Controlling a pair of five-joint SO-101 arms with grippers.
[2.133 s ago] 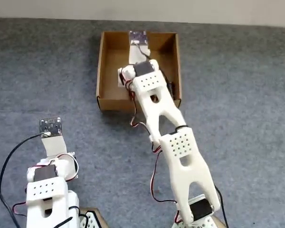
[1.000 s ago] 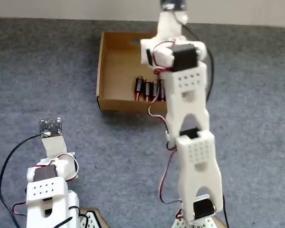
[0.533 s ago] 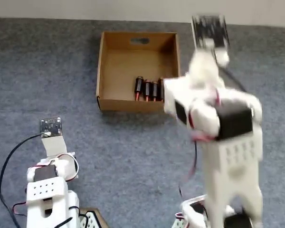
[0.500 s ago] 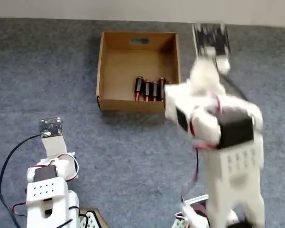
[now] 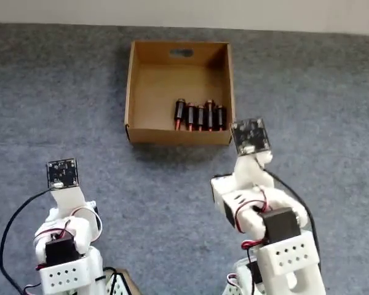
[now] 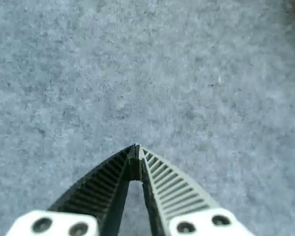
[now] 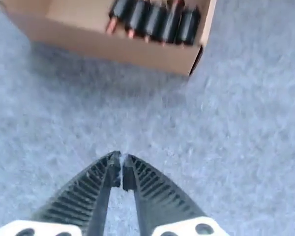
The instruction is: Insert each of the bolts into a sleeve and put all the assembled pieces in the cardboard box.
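Grey carpet point(image 5: 61, 92); bolts point(image 5: 200, 115) in the box point(image 5: 130, 92) looked light, stiff, best pinched across their black sleeves point(image 5: 221, 117); both jaws clenched, empty.

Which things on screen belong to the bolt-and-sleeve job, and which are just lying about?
Job:
- cardboard box
- five assembled pieces, in a row inside the box
- left gripper, shut
- right gripper, shut

Lying about:
- grey carpet under everything
- brown corner by the left arm's base, unclear what it is

Five assembled pieces point(image 5: 200, 116), one cardboard box point(image 5: 130, 92).
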